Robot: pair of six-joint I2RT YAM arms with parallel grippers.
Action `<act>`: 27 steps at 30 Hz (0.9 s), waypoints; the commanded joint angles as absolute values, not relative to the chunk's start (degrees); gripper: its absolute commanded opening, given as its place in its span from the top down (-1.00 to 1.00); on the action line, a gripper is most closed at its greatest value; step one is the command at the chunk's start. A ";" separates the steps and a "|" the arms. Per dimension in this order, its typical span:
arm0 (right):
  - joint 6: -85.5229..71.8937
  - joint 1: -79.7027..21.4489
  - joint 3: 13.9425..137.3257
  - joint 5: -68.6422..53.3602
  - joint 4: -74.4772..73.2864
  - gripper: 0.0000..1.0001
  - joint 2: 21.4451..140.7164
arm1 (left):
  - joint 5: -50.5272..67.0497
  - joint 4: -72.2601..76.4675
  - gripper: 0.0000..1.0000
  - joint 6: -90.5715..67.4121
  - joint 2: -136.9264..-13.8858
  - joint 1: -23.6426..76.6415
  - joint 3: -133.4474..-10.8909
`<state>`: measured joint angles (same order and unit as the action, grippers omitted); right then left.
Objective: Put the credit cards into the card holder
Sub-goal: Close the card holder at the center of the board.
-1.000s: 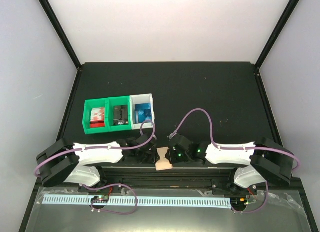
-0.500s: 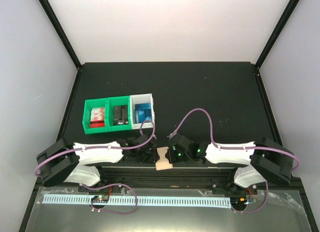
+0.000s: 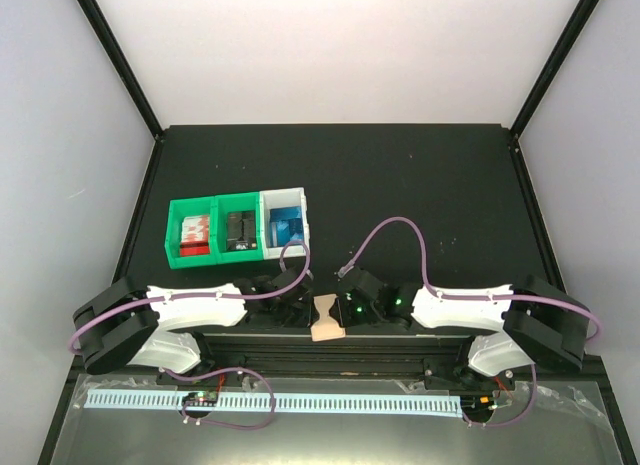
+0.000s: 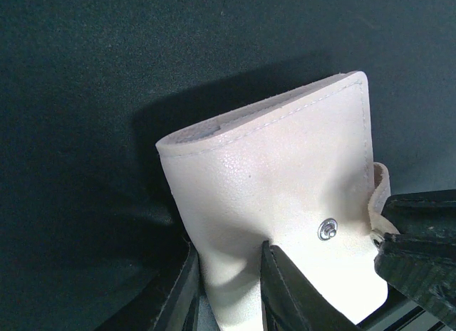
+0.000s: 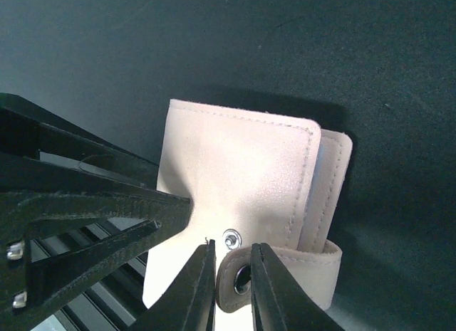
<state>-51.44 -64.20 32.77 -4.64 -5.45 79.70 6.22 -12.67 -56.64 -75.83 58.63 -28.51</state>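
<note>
Card holder [image 3: 326,320]: held in left gripper [image 4: 229,281] jaws, strap [image 5: 292,270] pinched in right gripper [image 5: 231,256] narrow jaws; credit cards [image 3: 288,225] unloaded, in white bin [image 3: 283,195].

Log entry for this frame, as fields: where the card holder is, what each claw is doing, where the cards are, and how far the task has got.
card holder: tan, folded, at the table's near edge between the two arms
left claw: shut on the holder's body
right claw: closed around the tip of the snap strap, which is off its stud
credit cards: blue, in the white bin
green bins: two, left of the white bin
progress: no card picked up yet
</note>
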 commanded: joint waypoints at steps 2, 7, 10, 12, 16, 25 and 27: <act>-51.53 -64.15 33.75 -4.19 -5.43 0.65 78.69 | 4.70 -16.43 0.53 -56.78 -77.78 59.06 -27.35; -51.56 -64.16 33.75 -4.48 -5.27 0.72 80.50 | 4.74 -16.37 0.54 -56.78 -77.70 59.06 -27.33; -51.71 -64.16 33.75 -4.72 -4.65 0.86 80.94 | 4.74 -16.43 0.54 -56.78 -77.73 59.06 -27.32; -51.75 -64.16 33.77 -5.00 -4.10 0.89 80.99 | 4.80 -16.32 0.55 -56.77 -77.78 59.06 -27.32; -51.73 -64.16 34.22 -4.62 -3.87 0.98 81.63 | 4.98 -16.01 0.57 -56.69 -77.85 59.06 -27.25; -51.76 -64.85 36.01 -3.34 -4.18 0.98 84.73 | 5.53 -15.23 0.62 -56.73 -77.51 59.06 -26.77; -51.97 -65.06 36.35 -2.68 -4.49 0.98 85.09 | 5.67 -14.95 0.63 -56.78 -77.43 59.06 -26.57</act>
<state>-51.55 -64.42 35.09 -4.58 -5.06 83.53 6.24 -12.53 -56.66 -75.85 58.63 -28.38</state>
